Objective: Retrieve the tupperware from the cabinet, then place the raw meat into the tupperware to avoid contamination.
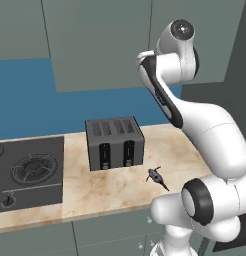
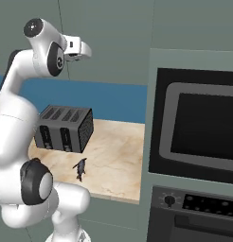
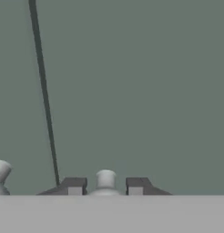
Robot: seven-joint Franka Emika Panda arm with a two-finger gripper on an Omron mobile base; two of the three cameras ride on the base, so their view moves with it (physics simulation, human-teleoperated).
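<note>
- The gripper sits right up against the cabinet, raised high so that it faces the door front. The hand view shows its two dark fingertips standing one on each side of a small pale knob.
- The knob lies between the fingertips with a thin gap showing on each side, so the jaws look part-way closed around it; whether they already pinch it cannot be told.
- A second knob shows at the left edge of the hand view, across the dark seam between two doors. The two knobs flank the seam, which suggests doors that swing apart from the middle.
- The doors look closed, so the tupperware is presumably behind them; it cannot be checked from here.
- Judged from this, the step in hand is gripping the knob to pull the door open, an early step of the task.
- Below, on the marble counter, the raw meat lies as a small dark lump with a thin tail, near the front edge and just in front of the toaster, not touching it. It is untouched and well apart from the gripper.
- A stove top sits at the left end of the counter.
- In the right base view, a built-in oven stands to the right of the counter.
</note>
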